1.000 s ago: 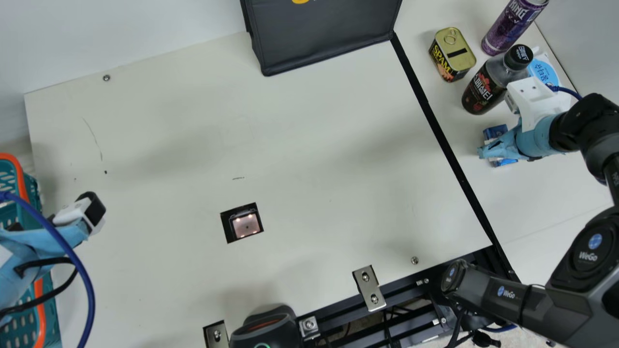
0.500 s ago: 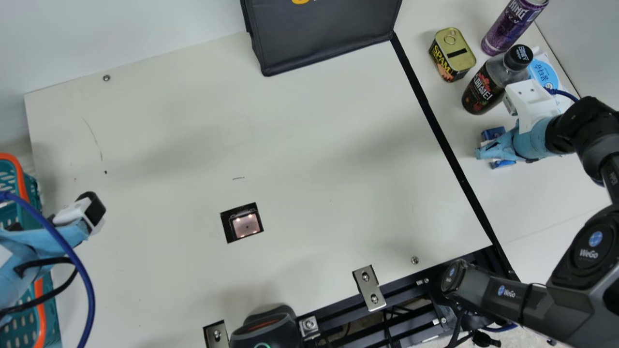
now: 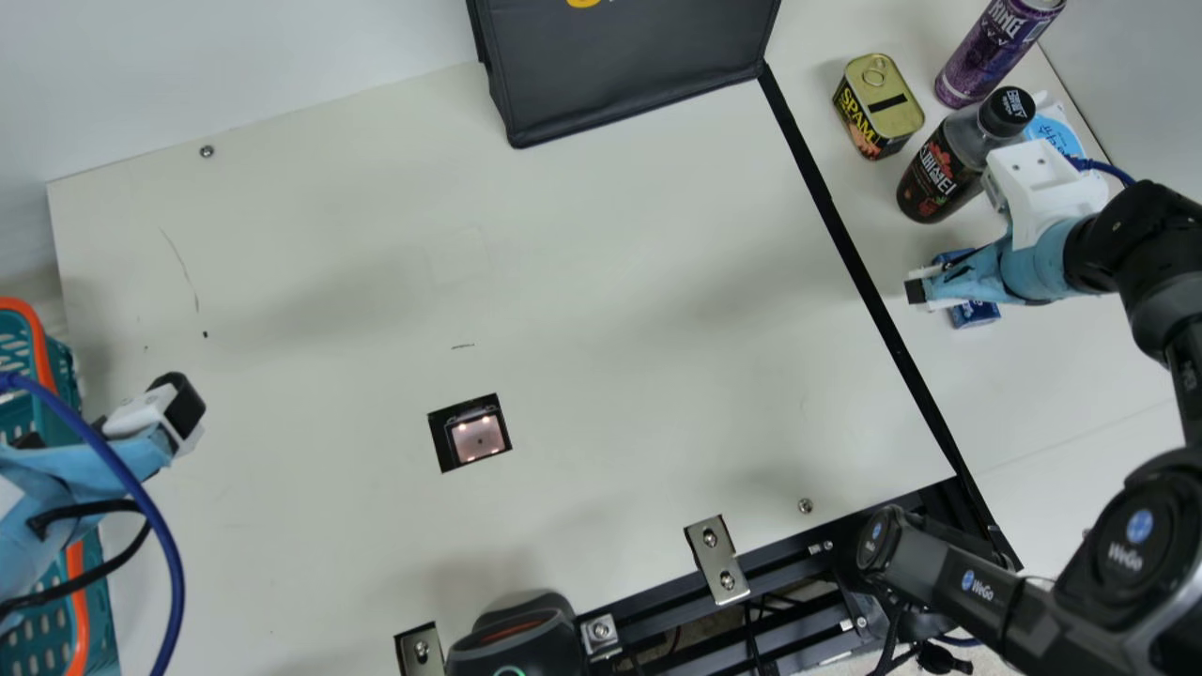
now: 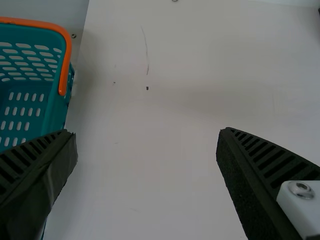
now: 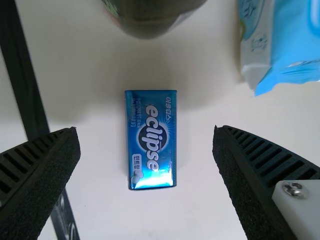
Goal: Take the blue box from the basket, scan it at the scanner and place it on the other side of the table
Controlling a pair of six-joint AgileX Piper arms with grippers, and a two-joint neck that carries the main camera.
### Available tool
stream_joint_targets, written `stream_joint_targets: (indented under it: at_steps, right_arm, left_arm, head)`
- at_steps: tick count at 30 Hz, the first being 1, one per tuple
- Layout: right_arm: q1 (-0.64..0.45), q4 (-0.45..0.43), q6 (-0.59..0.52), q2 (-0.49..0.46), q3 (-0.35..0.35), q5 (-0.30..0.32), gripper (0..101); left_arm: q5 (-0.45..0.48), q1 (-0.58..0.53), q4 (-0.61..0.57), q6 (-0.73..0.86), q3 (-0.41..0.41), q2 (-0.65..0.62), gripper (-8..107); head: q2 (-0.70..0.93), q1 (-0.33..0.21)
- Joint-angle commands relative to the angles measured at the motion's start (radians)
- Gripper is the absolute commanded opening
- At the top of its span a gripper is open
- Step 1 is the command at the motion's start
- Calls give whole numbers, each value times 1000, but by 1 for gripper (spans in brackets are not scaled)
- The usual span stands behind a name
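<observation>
Right gripper (image 3: 923, 289) spread wide over the blue box (image 5: 151, 140), dark bottle (image 3: 934, 178) standing near it on the table (image 3: 1061, 376), left gripper (image 3: 105, 427) gaping too, over by the basket (image 3: 63, 376).

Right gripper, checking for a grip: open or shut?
Open: the right gripper has its fingers wide apart, clear of the blue box.

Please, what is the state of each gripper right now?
Left gripper: open, holding nothing.
Right gripper: open above the blue box, not holding it.
</observation>
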Motion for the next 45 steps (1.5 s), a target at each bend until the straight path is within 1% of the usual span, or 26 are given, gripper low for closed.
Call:
stream_joint_targets:
  at_steps: [1, 6, 11, 16, 21, 22, 26, 27, 28, 29, 43, 44, 45]
  right_arm:
    - [21, -31, 57, -53, -13, 47, 95]
    - [98, -83, 172, -154, -68, 166, 95]
    - [199, -123, 300, -250, -142, 296, 95]
    - [318, -168, 445, -322, -236, 411, 95]
    - [447, -216, 588, -366, -338, 509, 95]
    - [473, -226, 616, -370, -354, 519, 95]
    - [563, -257, 718, -381, -385, 519, 95]
    - [506, -246, 647, -380, -376, 524, 95]
    - [529, -254, 674, -381, -384, 524, 95]
    - [562, -243, 690, -399, -387, 519, 95]
    - [777, -77, 690, -644, -404, 513, 95]
    - [781, -74, 690, -648, -405, 512, 95]
    - [767, -86, 690, -633, -405, 519, 95]
  left_arm:
    - [0, 0, 0, 0, 0, 0, 90]
    - [0, 0, 0, 0, 0, 0, 90]
    - [0, 0, 0, 0, 0, 0, 90]
    - [0, 0, 0, 0, 0, 0, 90]
    - [0, 0, 0, 0, 0, 0, 90]
    - [0, 0, 0, 0, 0, 0, 90]
    - [0, 0, 0, 0, 0, 0, 90]
    - [0, 0, 0, 0, 0, 0, 90]
    - [0, 0, 0, 0, 0, 0, 90]
    - [16, 11, -8, 18, -13, -12, 90]
    - [245, 158, -127, 262, -197, -172, 90]
    - [261, 169, -135, 280, -210, -184, 90]
    - [277, 180, -144, 297, -223, -195, 90]
  head:
    - [-2, -29]
    - [-2, -29]
    - [-2, -29]
    - [-2, -29]
    - [-2, -29]
    - [-2, -29]
    - [-2, -29]
    - [-2, -29]
    - [-2, -29]
    - [21, -29]
    - [347, -29]
    - [347, -29]
    - [347, -29]
